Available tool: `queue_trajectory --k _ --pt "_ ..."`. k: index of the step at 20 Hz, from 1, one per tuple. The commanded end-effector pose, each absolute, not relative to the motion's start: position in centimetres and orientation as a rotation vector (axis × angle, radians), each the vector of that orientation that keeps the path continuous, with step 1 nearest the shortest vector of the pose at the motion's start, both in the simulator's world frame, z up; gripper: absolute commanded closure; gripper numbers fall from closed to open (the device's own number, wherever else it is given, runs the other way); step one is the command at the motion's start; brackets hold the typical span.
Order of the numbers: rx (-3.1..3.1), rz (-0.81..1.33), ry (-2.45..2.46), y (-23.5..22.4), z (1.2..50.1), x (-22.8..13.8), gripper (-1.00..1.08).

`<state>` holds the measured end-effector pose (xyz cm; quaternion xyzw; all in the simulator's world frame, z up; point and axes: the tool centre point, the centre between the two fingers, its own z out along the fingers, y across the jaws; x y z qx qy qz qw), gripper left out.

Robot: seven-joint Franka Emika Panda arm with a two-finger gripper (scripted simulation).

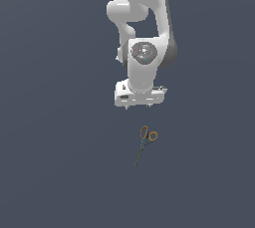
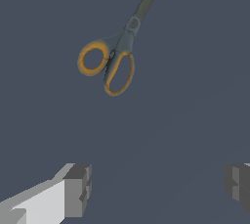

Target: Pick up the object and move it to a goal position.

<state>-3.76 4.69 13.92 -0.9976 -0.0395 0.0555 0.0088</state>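
So the approach step is in hand: the scissors (image 1: pixel 144 146) are left flat on the floor just ahead of the wide-open, empty gripper (image 1: pixel 139 106), so lining up over the handles and descending looks needed.

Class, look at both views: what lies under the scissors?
Only the plain dark surface shows beneath the scissors, which lie flat and closed. The spot directly under them is covered. The open end effector is apart from them.
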Motion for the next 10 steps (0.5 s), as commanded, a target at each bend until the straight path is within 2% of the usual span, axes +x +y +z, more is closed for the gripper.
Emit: queue_trajectory --k 1,10 --pt "-3.111 0.178 -0.136 5.40 13.83 -3.82 -0.92" --pt "-3.113 0.176 -0.123 5.32 13.78 -3.67 -0.92"
